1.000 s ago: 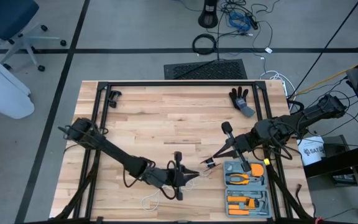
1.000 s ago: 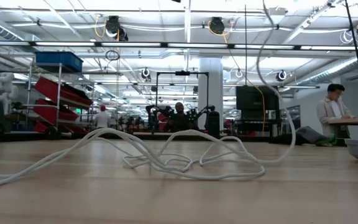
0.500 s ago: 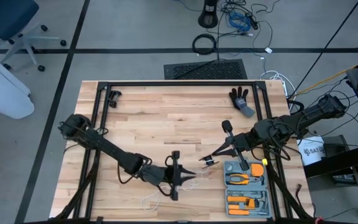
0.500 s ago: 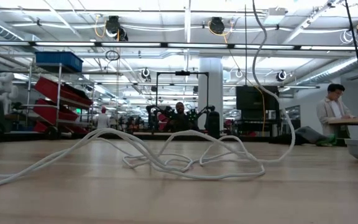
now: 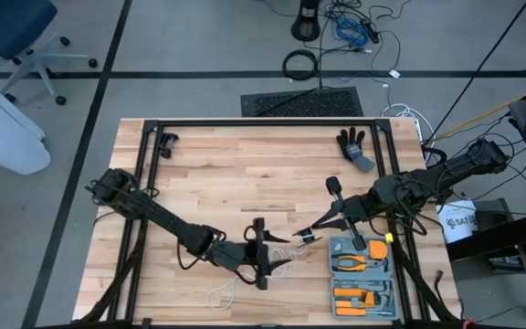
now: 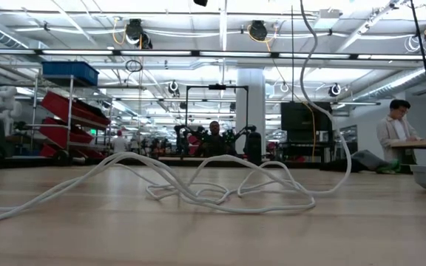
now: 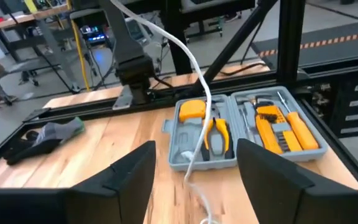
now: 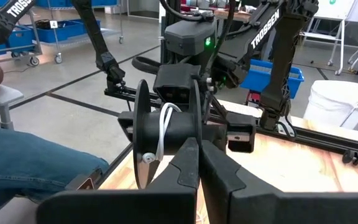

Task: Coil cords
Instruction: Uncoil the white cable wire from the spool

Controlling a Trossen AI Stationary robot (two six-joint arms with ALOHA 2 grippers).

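My right claw [image 8: 199, 163] pinching the reel [image 8: 166, 132], seen from its wrist and from above, left claw [image 5: 261, 255] spread over loose cord [image 6: 220, 188] on the surface [image 5: 226, 183]

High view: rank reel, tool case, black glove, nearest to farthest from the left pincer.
Measured from the left pincer, near the table's front edge:
1. Reel: just to its right, held at the tip of the right pincer.
2. Tool case: farther right, at the front right corner.
3. Black glove: far back right, near the table's rear edge.

Grey floor [image 5: 199, 55], blue chair [image 5: 12, 27], ceiling lights [image 6: 220, 33].
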